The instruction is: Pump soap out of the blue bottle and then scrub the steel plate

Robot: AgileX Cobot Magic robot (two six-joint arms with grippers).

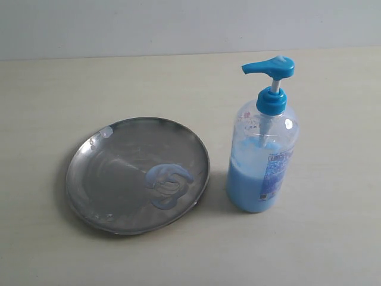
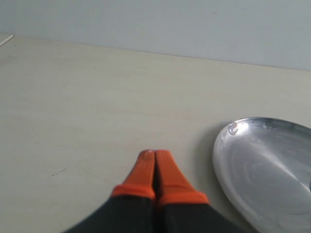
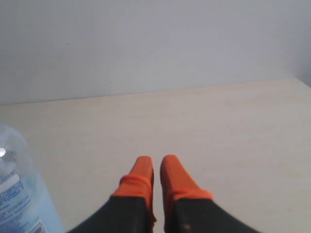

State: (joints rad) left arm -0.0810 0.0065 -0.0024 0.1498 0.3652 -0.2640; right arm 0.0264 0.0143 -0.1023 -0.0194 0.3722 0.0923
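Blue soap point(image 1: 169, 185) lay on the steel plate point(image 1: 113, 173); both jaws were empty.
The left jaws were pressed together beside it, the right jaws nearly closed by the blue bottle point(image 1: 265, 161); scrubbing would want the rim steadied.

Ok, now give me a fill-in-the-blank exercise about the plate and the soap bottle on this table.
In the exterior view, the blue bottle stands to the ____ of the steel plate.
The bottle stands ____, not tipped over.
The blue smear on the plate is ____.
Missing words: right; upright; soap.
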